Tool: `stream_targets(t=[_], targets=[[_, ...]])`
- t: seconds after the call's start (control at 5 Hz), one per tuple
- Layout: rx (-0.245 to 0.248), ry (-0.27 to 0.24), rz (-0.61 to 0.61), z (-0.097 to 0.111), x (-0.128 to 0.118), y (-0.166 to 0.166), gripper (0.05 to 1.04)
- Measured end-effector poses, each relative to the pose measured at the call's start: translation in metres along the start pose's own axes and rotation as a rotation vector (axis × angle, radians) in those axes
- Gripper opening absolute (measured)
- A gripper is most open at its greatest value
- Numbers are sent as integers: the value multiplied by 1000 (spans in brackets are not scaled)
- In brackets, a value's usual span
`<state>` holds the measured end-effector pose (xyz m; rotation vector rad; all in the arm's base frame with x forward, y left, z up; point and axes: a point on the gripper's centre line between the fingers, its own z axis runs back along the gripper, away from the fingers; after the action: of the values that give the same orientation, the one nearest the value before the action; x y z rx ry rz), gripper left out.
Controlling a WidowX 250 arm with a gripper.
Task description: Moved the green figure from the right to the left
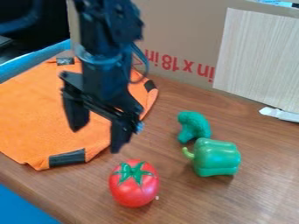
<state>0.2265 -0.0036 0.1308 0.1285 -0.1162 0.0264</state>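
tight spacing could spoil the pick

the green figure may be the curved green toy [194, 127] or the green pepper [216, 157]; both sit close together at the right, so choosing the wrong one is a risk. the gripper [96, 140] hangs by the orange cloth [35, 113], jaws spread and holding nothing. coming down between the pair could shove one aside; a low sweep might roll the round, shiny tomato [134, 188]. the pepper's glossy, lobed skin may slip, while the other's bumpy bend should hold better. the soft-looking cloth could ruck if dragged over the wood-grained table [187, 201].
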Motion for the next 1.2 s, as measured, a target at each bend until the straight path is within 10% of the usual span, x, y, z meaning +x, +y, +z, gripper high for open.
stream_targets(t=[1.2], targets=[[-50,-149,-44,-53,97,-43,1000]])
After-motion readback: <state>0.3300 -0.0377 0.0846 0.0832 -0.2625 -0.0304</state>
